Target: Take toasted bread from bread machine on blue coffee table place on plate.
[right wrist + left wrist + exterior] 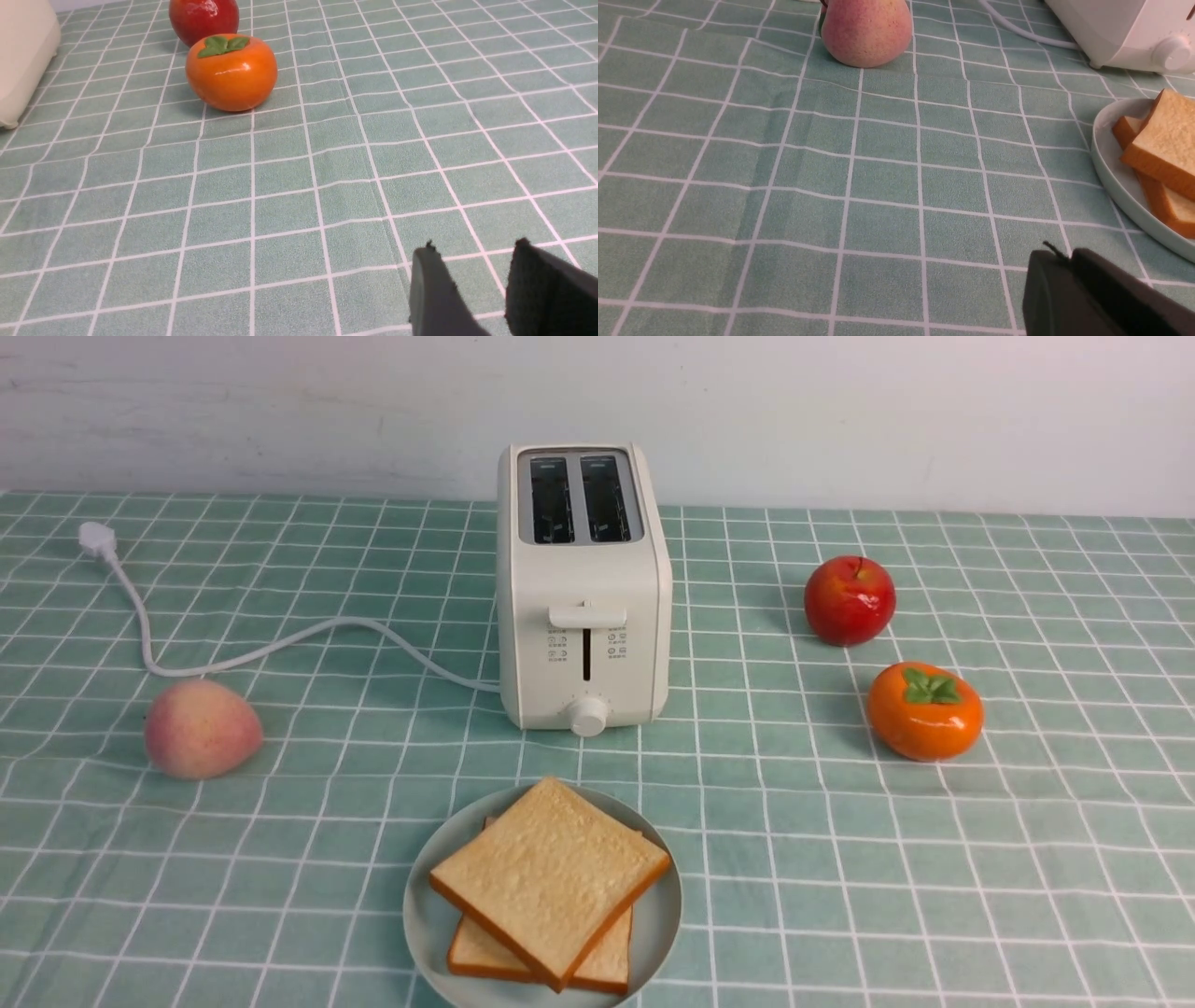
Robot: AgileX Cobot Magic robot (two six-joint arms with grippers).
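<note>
Teal-checked desk (840, 859) carries the cream bread machine (583, 588), slots empty. Both toast slices (551, 882) lie stacked on the plate (425, 919) at the near edge. Our left fingers (1069, 261), pressed together, sit nearer; right fingers (472, 266) stand narrowly parted, empty.

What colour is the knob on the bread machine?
Cream-white, like the bread machine; the knob shows best in the front view.

Both grippers have matte black, flat fingers: the left gripper (1069, 256) smooth-faced, the right gripper (472, 261) with rough-textured pads.
</note>
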